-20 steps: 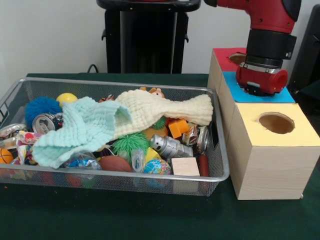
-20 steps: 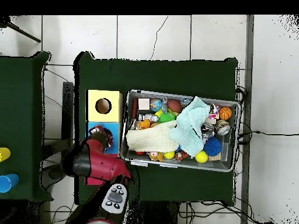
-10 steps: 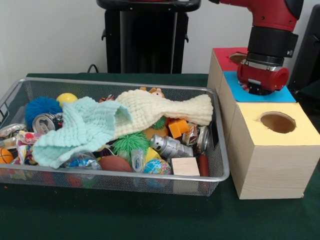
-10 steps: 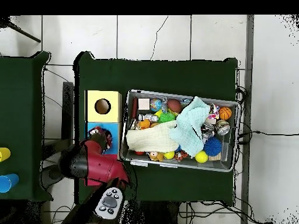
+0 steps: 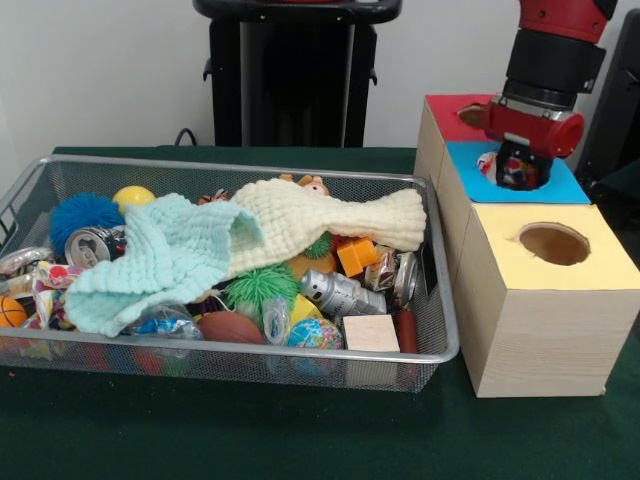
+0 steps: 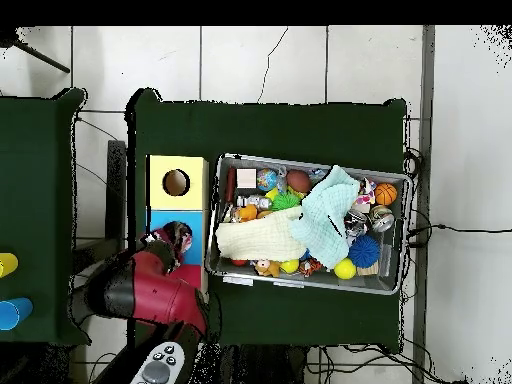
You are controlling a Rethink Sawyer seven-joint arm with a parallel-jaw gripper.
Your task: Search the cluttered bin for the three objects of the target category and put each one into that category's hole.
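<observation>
Gripper [image 5: 516, 168] is down at the blue box's hole, a multicoloured object visible at its tip; grip state indeterminate. Likely a drop is under way. Bin [image 5: 440, 340] clutter beside the box unchanged.

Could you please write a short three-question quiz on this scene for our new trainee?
1. True or false: the pincer is at the blue-topped box.
2. Which box stands nearest the front-view camera: A red-topped, B blue-topped, C yellow-topped?
3. Fill in: the cream cloth lies partly under the pale ____ cloth in the wire bin.

Key: 1 true; 2 C, the yellow-topped box; 3 blue.
</observation>
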